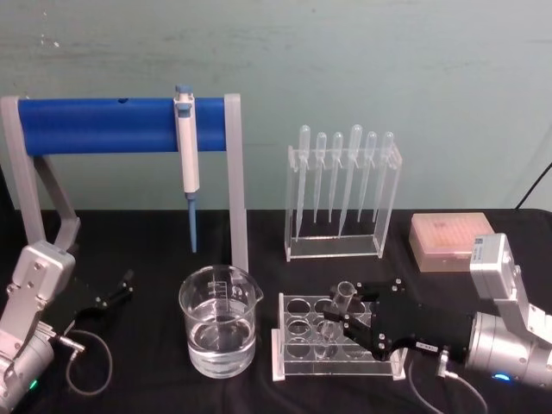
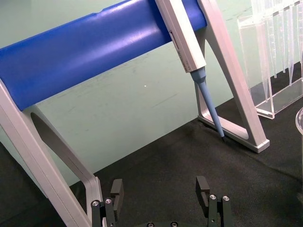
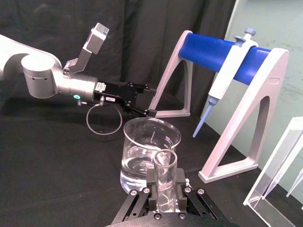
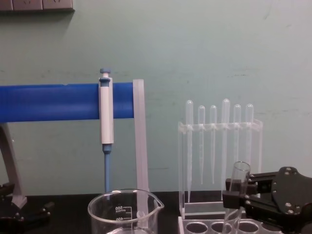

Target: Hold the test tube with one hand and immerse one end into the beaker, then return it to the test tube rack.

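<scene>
Test tube [image 1: 342, 298] is clenched, tilted, in the right gripper [image 1: 341, 317]; swung low, it may be chipped on the beaker [image 1: 217, 338] rim ahead. Left gripper [image 2: 160, 190] is parked, unclenched.

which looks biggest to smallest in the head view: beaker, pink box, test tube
1. beaker
2. pink box, though it sits farther back, so its true size is unsure
3. test tube, clearly smallest

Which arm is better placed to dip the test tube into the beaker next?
Right. The right pincer is shut on the test tube at the rack, just beside the beaker. The left pincer sits open and empty, off on the beaker's other side.
</scene>
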Controlling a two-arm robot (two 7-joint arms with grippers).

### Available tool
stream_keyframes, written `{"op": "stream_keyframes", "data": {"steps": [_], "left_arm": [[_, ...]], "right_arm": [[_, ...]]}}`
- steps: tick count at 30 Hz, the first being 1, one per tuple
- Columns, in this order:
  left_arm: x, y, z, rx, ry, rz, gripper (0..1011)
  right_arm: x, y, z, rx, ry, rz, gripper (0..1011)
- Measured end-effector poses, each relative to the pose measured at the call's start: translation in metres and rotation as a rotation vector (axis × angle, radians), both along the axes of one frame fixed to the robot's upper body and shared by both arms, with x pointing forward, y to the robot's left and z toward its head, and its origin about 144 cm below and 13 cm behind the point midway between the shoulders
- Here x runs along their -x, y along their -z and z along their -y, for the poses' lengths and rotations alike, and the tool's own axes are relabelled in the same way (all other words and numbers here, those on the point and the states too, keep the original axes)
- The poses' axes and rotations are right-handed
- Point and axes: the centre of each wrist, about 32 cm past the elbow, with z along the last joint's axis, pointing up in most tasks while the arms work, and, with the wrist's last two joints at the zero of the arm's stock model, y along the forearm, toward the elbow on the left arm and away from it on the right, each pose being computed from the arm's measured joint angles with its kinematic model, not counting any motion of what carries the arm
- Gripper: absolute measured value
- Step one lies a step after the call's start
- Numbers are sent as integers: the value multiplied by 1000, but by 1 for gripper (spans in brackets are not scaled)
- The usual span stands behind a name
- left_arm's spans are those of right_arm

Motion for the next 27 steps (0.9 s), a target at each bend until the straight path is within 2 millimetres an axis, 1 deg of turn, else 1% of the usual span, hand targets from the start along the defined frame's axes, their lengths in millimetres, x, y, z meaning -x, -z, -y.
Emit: {"op": "stream_keyframes", "data": {"steps": [5, 14, 27], "left_arm": [[0, 0, 0, 0, 0, 0, 1000], [0, 0, 0, 0, 0, 0, 1000], [0, 0, 0, 0, 0, 0, 1000]], "right_arm": [[0, -1, 1, 1, 3, 2, 224], [-2, -12, 3, 6, 20, 14, 224], [-9, -49, 1, -28, 47, -1, 224]]}}
